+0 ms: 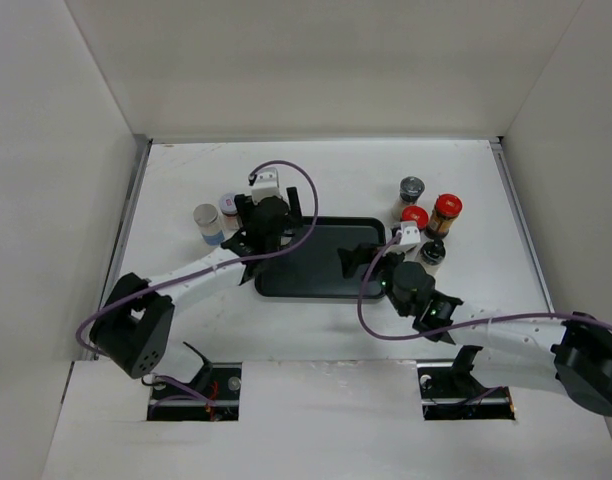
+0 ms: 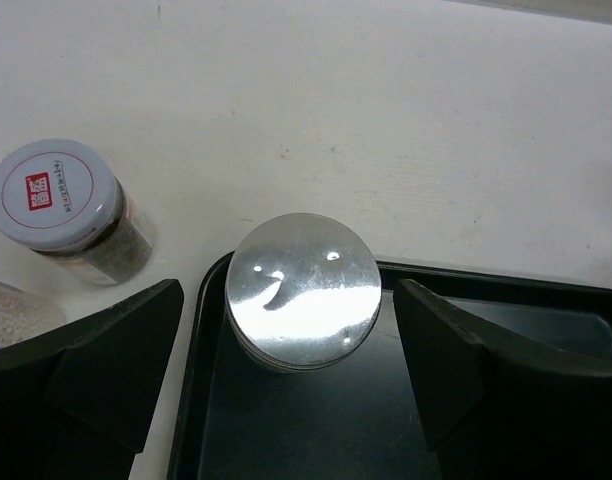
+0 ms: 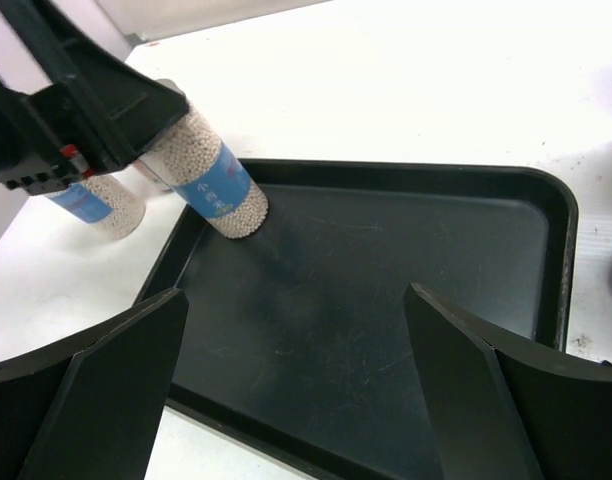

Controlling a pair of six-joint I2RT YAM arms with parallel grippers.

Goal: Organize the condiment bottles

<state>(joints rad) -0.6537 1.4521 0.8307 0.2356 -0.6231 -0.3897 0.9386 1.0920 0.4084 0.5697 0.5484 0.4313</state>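
Observation:
A blue-banded jar of white beads with a shiny grey lid (image 2: pixel 303 290) stands in the far left corner of the black tray (image 1: pixel 321 272). It also shows in the right wrist view (image 3: pixel 214 185). My left gripper (image 2: pixel 291 400) hangs open above it, fingers apart from it; in the top view the left gripper (image 1: pixel 258 235) hides this jar. A second blue-banded jar (image 1: pixel 208 222) and a white-topped red-labelled jar (image 2: pixel 54 195) stand on the table left of the tray. My right gripper (image 3: pixel 296 390) is open and empty over the tray's right half.
Right of the tray stand a silvery-lidded jar (image 1: pixel 412 188), two red-lidded jars (image 1: pixel 448 210) (image 1: pixel 414 216) and a dark-lidded jar (image 1: pixel 432 253), close to my right wrist. White walls enclose the table on three sides.

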